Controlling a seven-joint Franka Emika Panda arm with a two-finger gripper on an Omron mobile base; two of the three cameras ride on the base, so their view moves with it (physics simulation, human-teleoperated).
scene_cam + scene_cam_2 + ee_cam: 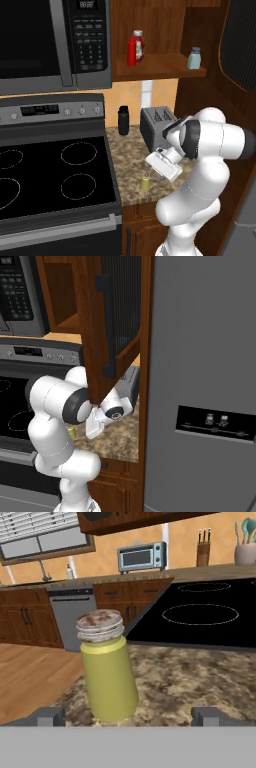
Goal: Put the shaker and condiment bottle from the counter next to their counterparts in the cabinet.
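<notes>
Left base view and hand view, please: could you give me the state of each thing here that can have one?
gripper: open, level with the shaker, not touching it
shaker: upright on the counter, capped, in front of the fingertips
ketchup bottle: upright on the cabinet shelf, cap on
pale blue shaker: upright on the same shelf
black cylinder: upright on the counter by the toaster

I see a matt yellow-green shaker (109, 677) with a clear, ridged top on rough-looking speckled granite counter (200, 677); the cabinet (160, 66) is reddish-brown wood.
</notes>
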